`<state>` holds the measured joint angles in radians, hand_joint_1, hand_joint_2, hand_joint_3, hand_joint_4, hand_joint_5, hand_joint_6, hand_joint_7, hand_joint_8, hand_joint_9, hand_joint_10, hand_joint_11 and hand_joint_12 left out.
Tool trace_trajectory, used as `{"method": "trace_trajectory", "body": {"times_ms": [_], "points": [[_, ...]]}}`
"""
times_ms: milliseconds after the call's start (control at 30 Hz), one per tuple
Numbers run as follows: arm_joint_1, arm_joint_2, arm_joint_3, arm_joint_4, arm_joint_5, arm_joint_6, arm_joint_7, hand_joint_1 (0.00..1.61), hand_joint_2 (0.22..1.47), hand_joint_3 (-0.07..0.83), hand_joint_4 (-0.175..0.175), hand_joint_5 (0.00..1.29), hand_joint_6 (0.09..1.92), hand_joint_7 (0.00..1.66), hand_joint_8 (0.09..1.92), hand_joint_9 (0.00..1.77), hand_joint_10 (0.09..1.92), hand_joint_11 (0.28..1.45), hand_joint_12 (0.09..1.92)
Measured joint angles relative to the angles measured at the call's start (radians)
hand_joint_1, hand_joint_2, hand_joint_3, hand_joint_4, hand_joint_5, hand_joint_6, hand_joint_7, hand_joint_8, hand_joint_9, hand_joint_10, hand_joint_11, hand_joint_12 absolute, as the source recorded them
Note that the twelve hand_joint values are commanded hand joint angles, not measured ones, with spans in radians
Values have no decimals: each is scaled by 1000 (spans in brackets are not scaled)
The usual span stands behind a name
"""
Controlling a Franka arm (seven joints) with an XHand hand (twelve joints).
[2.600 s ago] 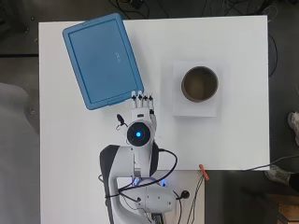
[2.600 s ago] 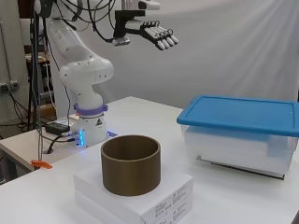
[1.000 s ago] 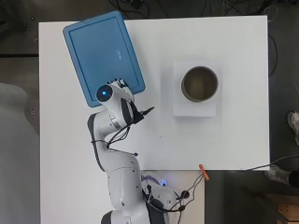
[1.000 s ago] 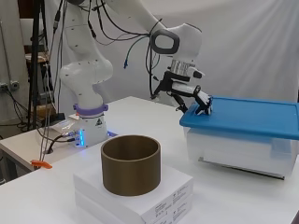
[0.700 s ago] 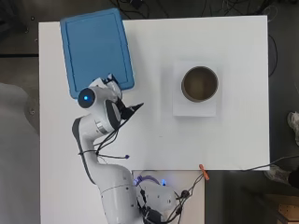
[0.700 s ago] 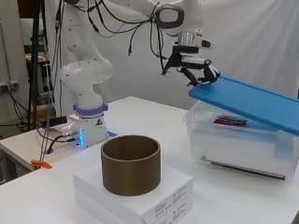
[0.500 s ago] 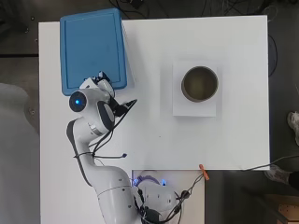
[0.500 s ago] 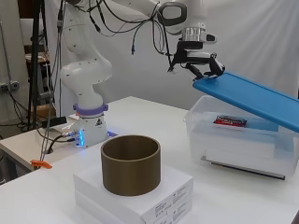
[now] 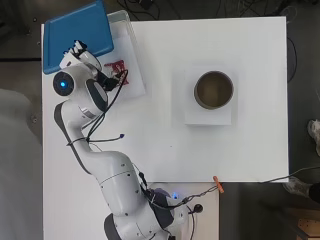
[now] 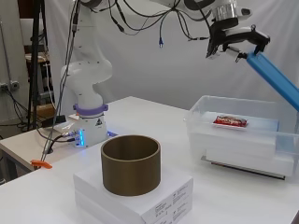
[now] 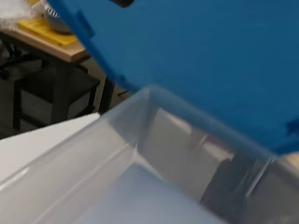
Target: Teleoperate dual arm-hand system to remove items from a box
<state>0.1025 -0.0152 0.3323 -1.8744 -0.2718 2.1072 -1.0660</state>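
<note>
My hand (image 10: 235, 38) is shut on the upper edge of the blue lid (image 10: 275, 77), which hangs tilted high over the far side of the clear plastic box (image 10: 238, 140). A red packet (image 10: 230, 121) lies inside the uncovered box. From overhead the blue lid (image 9: 75, 32) sits past the table's top-left corner, with the hand (image 9: 79, 49) at its near edge. The red packet (image 9: 116, 70) shows in the clear box (image 9: 131, 45), partly hidden by my arm. The wrist view shows the underside of the lid (image 11: 196, 56) above a wall of the box (image 11: 117, 154).
A brown cylinder (image 9: 213, 90) stands on a flat white carton (image 9: 207, 117) right of centre; in the side view the cylinder (image 10: 131, 163) is nearest the camera. An orange clip (image 9: 218, 184) lies at the table's near edge. Cables hang from the arm.
The hand came down onto the lid's edge, took hold and raised it. The lid has tilted up and swung off the box toward the far left, uncovering the red packet.
</note>
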Motion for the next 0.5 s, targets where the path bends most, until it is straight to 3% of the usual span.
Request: {"method": "trace_trajectory", "body": {"times_ms": [67, 133, 200, 300, 333, 400, 500], "points": [[-88, 22, 95, 82, -35, 2, -11, 1230, 1274, -1, -50, 556, 1497, 700, 1415, 850, 1406, 566, 1151], [-232, 21, 259, 86, -35, 0, -31, 1174, 1269, -2, -30, 620, 1410, 749, 1433, 885, 1273, 581, 1172], [-421, 44, 518, 62, -59, -27, -24, 1149, 1265, 0, -36, 661, 1334, 770, 1471, 876, 1204, 572, 1085], [-688, 165, 958, 6, -130, -69, -7, 1174, 1254, 0, -114, 683, 1238, 801, 1493, 906, 1115, 582, 1065], [-772, 213, 1099, -18, -149, -82, -5, 1176, 1250, 0, -115, 683, 1236, 813, 1472, 935, 1036, 589, 1026], [-967, 324, 1390, -76, -200, -114, 10, 1284, 1209, 0, -122, 675, 1215, 794, 1361, 975, 1151, 605, 879], [-1172, 461, 1666, -140, -274, -169, 39, 1328, 1203, 2, -115, 646, 1284, 758, 1385, 958, 1212, 627, 786]]}}
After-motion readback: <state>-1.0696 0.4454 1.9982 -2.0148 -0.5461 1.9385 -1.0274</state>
